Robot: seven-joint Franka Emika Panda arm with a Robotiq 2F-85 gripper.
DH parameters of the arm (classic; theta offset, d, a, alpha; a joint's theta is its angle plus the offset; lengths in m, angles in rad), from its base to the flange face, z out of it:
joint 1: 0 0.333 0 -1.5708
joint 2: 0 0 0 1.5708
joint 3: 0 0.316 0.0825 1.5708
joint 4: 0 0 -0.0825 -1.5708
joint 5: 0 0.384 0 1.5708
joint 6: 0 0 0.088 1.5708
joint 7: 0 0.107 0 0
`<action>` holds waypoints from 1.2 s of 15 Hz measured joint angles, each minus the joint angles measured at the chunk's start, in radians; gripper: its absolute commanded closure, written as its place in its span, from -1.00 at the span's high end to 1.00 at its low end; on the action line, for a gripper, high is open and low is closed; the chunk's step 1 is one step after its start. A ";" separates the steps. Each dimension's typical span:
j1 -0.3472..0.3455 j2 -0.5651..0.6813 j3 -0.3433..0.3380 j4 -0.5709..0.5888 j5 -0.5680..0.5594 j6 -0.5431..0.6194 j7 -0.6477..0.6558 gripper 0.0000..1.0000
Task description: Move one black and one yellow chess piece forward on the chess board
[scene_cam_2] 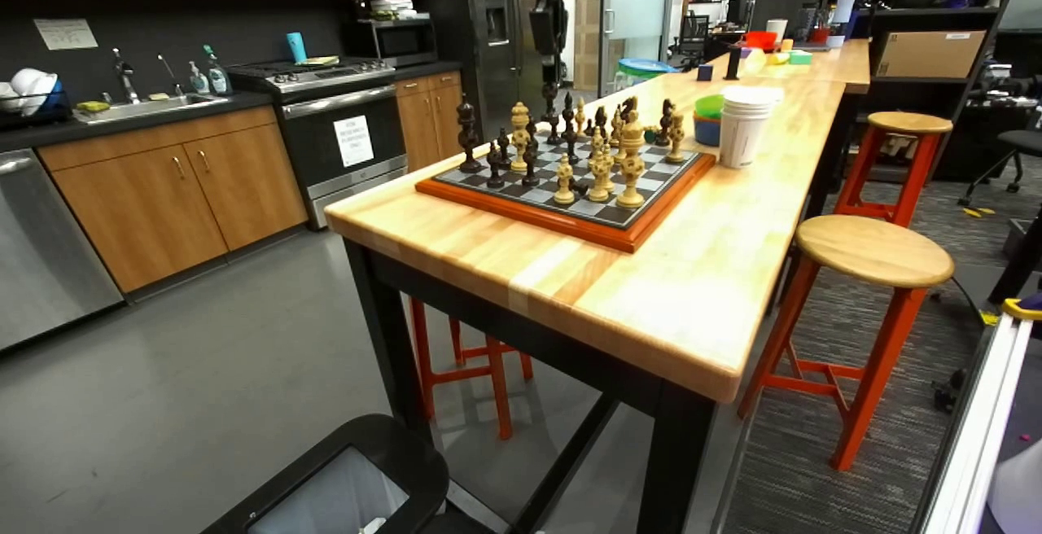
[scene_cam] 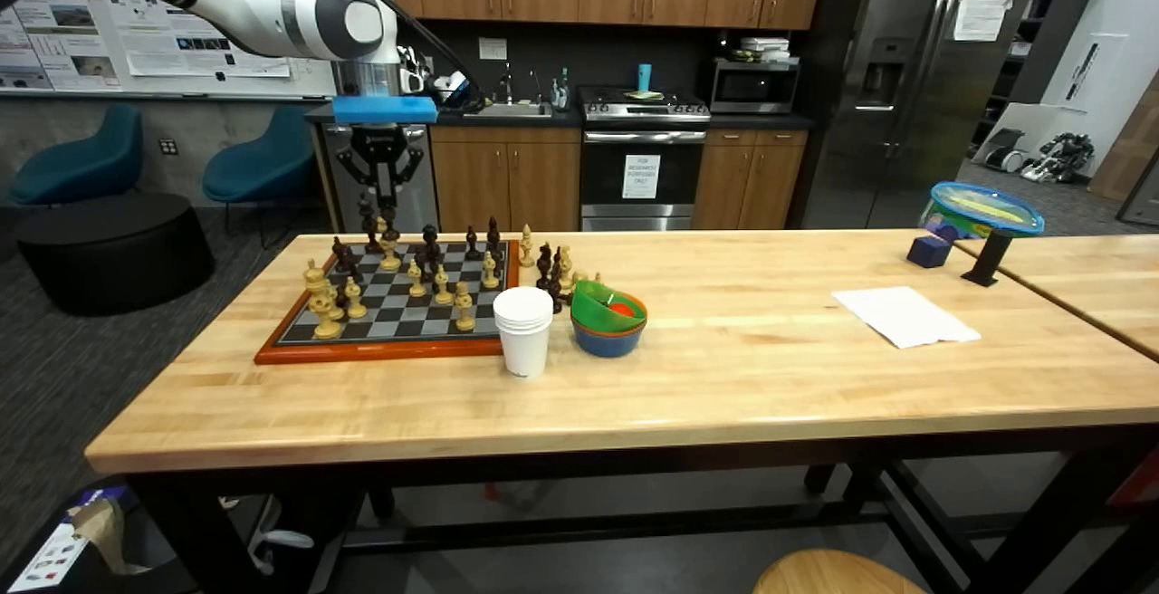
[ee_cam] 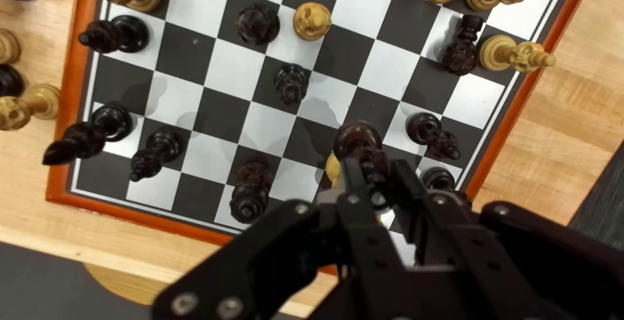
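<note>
The chess board, with a red-brown border, lies at one end of the table, black and yellow chess pieces spread over it. Shut on a black chess piece, my gripper points down over the board's far side. The held piece hangs upright and looks raised; in an exterior view it shows above a yellow chess piece. In the wrist view that yellow piece is mostly hidden behind the finger. Another black piece lies on its side between yellow ones. Both exterior views show the gripper.
Black pieces stand near the gripper, with another close to its other finger. Beside the board are stacked white cups, nested bowls and several loose chess pieces. Farther along lie paper and a dark block.
</note>
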 measured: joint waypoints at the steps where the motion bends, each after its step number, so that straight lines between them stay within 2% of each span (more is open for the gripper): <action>1: 0.000 0.006 0.001 0.002 0.000 0.005 -0.001 -0.91; 18: -0.006 0.118 0.002 0.091 0.002 0.020 -0.040 -0.91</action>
